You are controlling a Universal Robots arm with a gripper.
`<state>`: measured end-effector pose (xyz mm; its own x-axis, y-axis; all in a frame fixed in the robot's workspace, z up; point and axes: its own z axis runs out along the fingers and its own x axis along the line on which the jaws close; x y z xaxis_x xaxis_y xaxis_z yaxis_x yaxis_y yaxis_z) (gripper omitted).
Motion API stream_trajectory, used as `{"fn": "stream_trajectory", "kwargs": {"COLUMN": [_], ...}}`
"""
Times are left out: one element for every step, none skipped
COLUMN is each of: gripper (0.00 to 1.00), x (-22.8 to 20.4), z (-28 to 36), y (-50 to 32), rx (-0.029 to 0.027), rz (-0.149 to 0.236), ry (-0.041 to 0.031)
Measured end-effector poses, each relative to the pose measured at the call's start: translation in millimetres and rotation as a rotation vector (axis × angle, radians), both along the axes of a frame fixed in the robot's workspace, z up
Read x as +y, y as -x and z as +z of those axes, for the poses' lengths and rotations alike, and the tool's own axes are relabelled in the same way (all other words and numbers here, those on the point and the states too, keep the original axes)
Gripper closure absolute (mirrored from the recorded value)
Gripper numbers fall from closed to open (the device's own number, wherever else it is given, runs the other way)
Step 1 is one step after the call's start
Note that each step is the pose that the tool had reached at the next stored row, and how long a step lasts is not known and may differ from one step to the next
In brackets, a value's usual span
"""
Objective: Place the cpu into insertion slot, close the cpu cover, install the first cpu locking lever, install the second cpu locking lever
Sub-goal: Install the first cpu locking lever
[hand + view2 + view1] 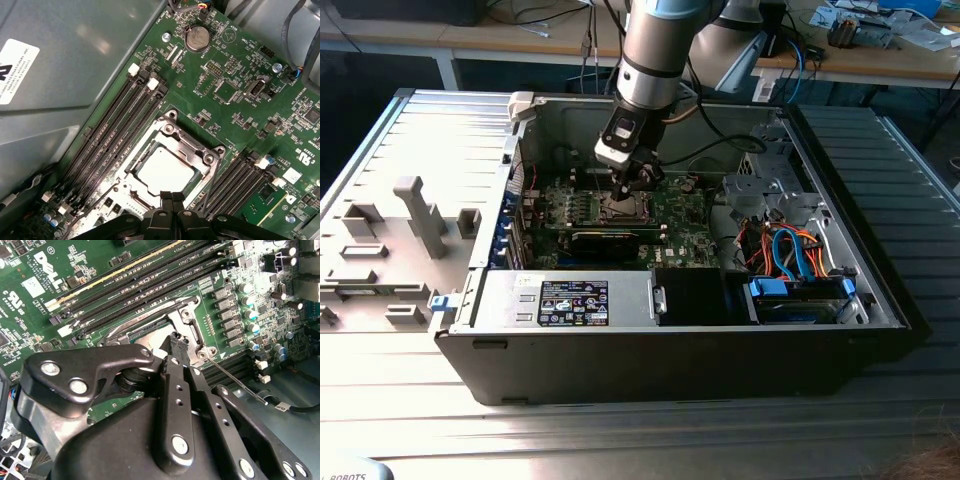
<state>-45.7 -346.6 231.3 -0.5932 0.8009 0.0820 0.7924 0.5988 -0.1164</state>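
Note:
The cpu (pixel 165 172) lies flat in the insertion slot (pixel 623 207), its silver face showing through the cut-out of the cpu cover (pixel 186 148), which lies down over it. My gripper (pixel 172 196) hangs just above the socket's edge with its black fingers pressed together and nothing between them. In the second wrist view the gripper (pixel 176 338) has its tip by the socket's metal corner, where a thin locking lever rod (pixel 237 381) runs outward over the board. In the exterior view the gripper (pixel 636 186) stands inside the open computer case, over the green board.
Long black memory slots (pixel 115 130) flank the socket on both sides. A coin battery (pixel 196 36) sits further off on the board. A grey metal wall (pixel 60 75) rises beside the board. The drive cage (pixel 760 195), coloured cables (pixel 790 250) and power supply (pixel 570 300) crowd the case.

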Motion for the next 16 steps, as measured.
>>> {"fn": "stream_trajectory", "kwargs": {"gripper": [0.89,0.89,0.89,0.89,0.89,0.89,0.89,0.89,0.89,0.89,0.89,0.89,0.89,0.89,0.89,0.89], "x": [0.0,0.0,0.0,0.0,0.0,0.0,0.0,0.0,0.0,0.0,0.0,0.0,0.0,0.0,0.0,0.0], "z": [0.0,0.0,0.0,0.0,0.0,0.0,0.0,0.0,0.0,0.0,0.0,0.0,0.0,0.0,0.0,0.0], "y": [0.0,0.0,0.0,0.0,0.0,0.0,0.0,0.0,0.0,0.0,0.0,0.0,0.0,0.0,0.0,0.0], "rx": [0.0000,0.0000,0.0000,0.0000,0.0000,0.0000,0.0000,0.0000,0.0000,0.0000,0.0000,0.0000,0.0000,0.0000,0.0000,0.0000], "rz": [0.002,0.004,0.007,0.010,0.011,0.014,0.017,0.019,0.021,0.024,0.027,0.028,0.031,0.032,0.035,0.036], "ry": [0.0000,0.0000,0.0000,0.0000,0.0001,0.0001,0.0002,0.0002,0.0002,0.0002,0.0002,0.0003,0.0002,0.0002,0.0002,0.0002]}}
